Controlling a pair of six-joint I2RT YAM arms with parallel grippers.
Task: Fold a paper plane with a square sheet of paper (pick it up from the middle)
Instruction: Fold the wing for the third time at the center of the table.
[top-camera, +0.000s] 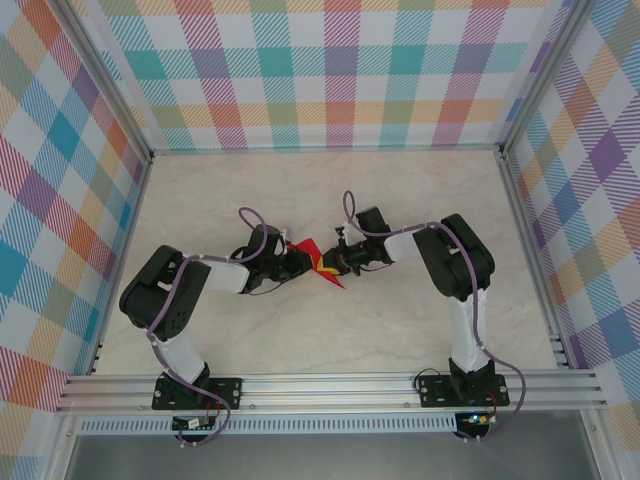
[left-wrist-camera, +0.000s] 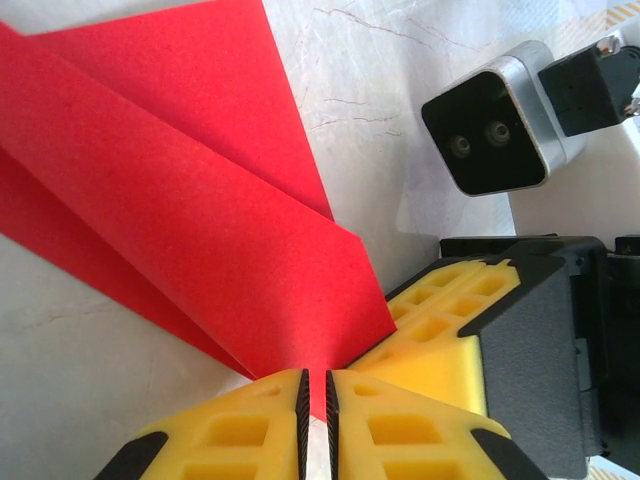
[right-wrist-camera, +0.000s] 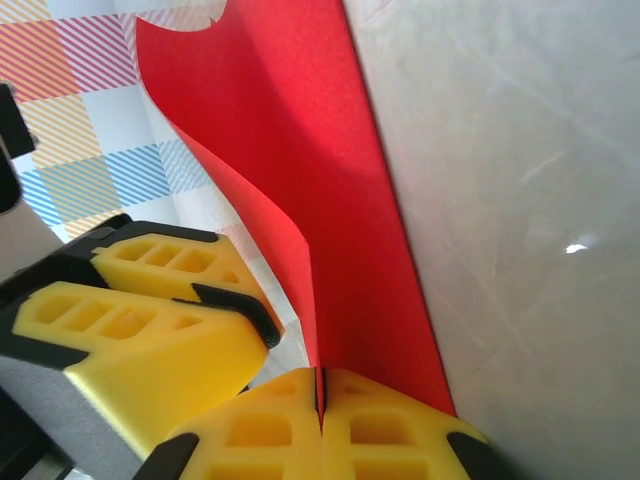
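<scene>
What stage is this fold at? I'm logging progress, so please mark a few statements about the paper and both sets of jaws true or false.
1. The red paper is pinched by both the left jaws and the right jaws. True.
2. The paper lies flat and unfolded. False: it is creased into overlapping flaps.
3. The right jaws stand wide open. False: they are shut on the paper's edge.
4. The two arms meet near the middle of the table. True.
</scene>
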